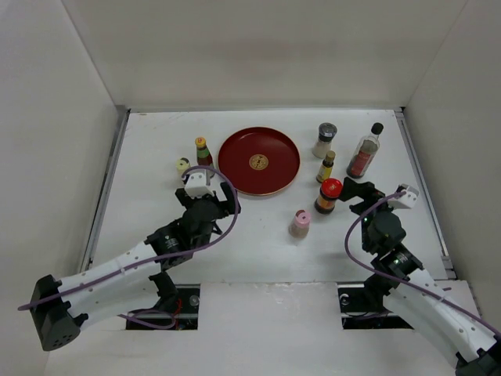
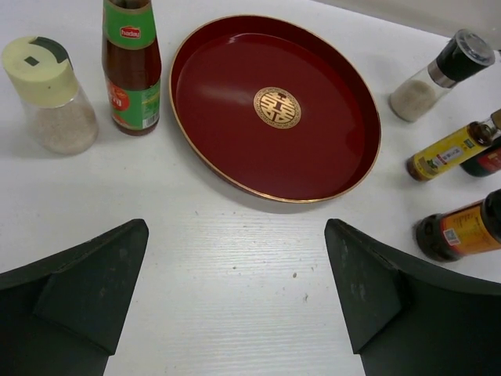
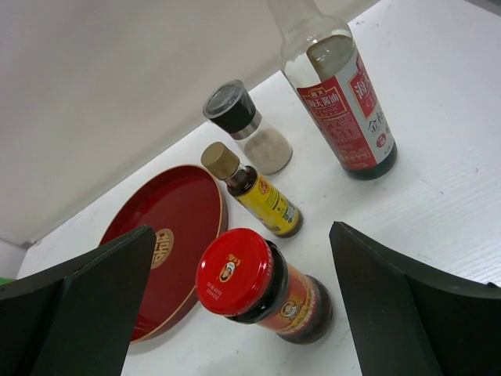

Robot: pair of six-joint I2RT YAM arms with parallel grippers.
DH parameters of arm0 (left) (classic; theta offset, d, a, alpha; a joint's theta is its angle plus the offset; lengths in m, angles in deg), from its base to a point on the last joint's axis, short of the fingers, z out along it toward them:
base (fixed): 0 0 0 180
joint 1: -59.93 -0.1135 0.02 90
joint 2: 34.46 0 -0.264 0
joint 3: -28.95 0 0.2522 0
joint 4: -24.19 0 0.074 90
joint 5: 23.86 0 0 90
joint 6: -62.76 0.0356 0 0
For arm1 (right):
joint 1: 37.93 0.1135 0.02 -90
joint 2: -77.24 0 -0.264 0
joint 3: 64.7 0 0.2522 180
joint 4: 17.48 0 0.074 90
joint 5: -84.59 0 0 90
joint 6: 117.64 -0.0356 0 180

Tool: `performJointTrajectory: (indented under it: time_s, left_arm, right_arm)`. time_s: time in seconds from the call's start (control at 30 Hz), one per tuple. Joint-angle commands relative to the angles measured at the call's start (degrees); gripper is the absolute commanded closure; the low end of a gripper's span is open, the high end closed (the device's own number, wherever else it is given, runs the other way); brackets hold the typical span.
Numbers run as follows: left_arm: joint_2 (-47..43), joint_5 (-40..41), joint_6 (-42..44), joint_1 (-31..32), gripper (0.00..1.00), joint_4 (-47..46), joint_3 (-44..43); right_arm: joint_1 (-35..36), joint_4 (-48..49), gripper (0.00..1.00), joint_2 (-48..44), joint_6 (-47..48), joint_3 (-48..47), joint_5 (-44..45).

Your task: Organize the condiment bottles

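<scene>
While both arms reach out over the white table (image 1: 266, 254), I see the round red plate (image 1: 275, 149) sitting at the far middle. My left gripper (image 2: 235, 243) hangs just short of the plate's near-left rim, fingers spread wide with only tabletop between them; my right gripper (image 3: 241, 229) is likewise agape, and its wrist camera frames the red-lidded dark jar (image 1: 329, 196) between the two fingers, touching neither. Right of the plate, the tall clear black-capped bottle (image 1: 365, 153) stands farthest right; the grey-lidded shaker (image 1: 325, 139) is near the plate's far-right edge; the amber bottle (image 1: 326, 167) stands between shaker and jar. The green-red banded bottle (image 1: 203, 151) stands just left of the plate, the cream-lidded shaker (image 1: 183, 167) beside it; the pink-capped bottle (image 1: 300, 223) stands alone, nearer me, left of the jar.
</scene>
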Motion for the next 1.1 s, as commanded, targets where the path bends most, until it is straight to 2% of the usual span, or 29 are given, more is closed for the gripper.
performJointTrajectory:
  time_s: [0.0,0.13,0.3,0.4,0.47,0.5,0.53,0.57,0.6,0.63,0.67,0.73,0.83,0.87,0.9,0.97,1.07]
  left_arm:
    - [-2.1,-0.5,-0.1,-2.0,0.00,-2.3,0.4]
    - [-4.7,-0.3,0.9,-3.8,0.00,-3.7,0.7]
    - [-1.2,1.5,9.1,-8.0,0.00,-5.9,-4.4]
    - [1.6,1.4,12.2,-13.3,0.00,-10.0,-7.5]
    - [4.0,-2.5,12.6,-17.4,0.00,-12.4,-9.7]
    - [5.7,-5.8,12.4,-19.5,0.10,-13.5,-10.8]
    - [7.6,-8.5,12.1,-21.7,0.33,-14.2,-12.1]
    - [9.7,-9.9,11.2,-23.3,0.53,-14.2,-13.7]
    - [12.1,-10.1,10.3,-24.5,0.63,-13.8,-15.5]
    - [14.6,-10.4,9.9,-25.4,0.67,-13.2,-17.4]
    - [17.1,-10.9,9.8,-26.3,0.67,-12.6,-19.4]
    - [22.3,-12.1,10.2,-27.1,0.58,-11.4,-23.6]
    - [29.3,-14.6,10.1,-28.5,0.33,-6.8,-29.9]
    - [31.0,-14.8,10.1,-28.6,0.30,-5.8,-31.2]
    - [32.2,-14.8,10.1,-28.7,0.28,-5.3,-32.1]
    - [34.4,-14.8,10.3,-28.9,0.27,-4.3,-33.4]
    - [36.3,-14.1,10.3,-29.9,0.30,-3.5,-34.0]
  right_arm:
    - [0.5,2.3,0.00,0.2,0.6,-1.1,1.6]
    - [0.5,2.1,0.00,-0.4,0.6,-1.0,2.4]
    - [0.5,1.8,0.00,0.8,0.7,-1.3,2.9]
    - [0.5,2.5,0.00,1.9,0.7,-1.2,2.8]
    - [1.0,2.7,0.00,2.6,0.8,-1.7,1.7]
    - [1.6,2.8,0.17,2.7,0.9,-1.9,0.5]
    - [2.2,3.1,0.46,2.7,1.1,-1.9,-0.2]
    - [2.4,3.6,0.68,2.6,1.3,-1.9,-0.4]
    - [2.4,3.6,0.81,2.8,1.5,-1.9,-0.8]
    - [2.4,3.2,0.85,3.2,1.5,-2.3,-1.2]
    - [2.5,3.0,0.85,3.8,1.7,-2.7,-1.7]
    - [3.0,3.5,0.78,4.5,2.1,-2.8,-2.3]
    - [3.6,4.5,0.53,5.2,2.5,-2.8,-2.4]
    - [3.6,4.7,0.45,5.3,2.9,-2.8,-2.5]
    - [3.9,4.7,0.38,5.3,3.1,-2.9,-2.5]
    - [4.6,4.9,0.31,4.6,3.3,-2.8,-1.8]
    - [4.7,5.8,0.29,4.0,3.4,-2.1,-1.5]
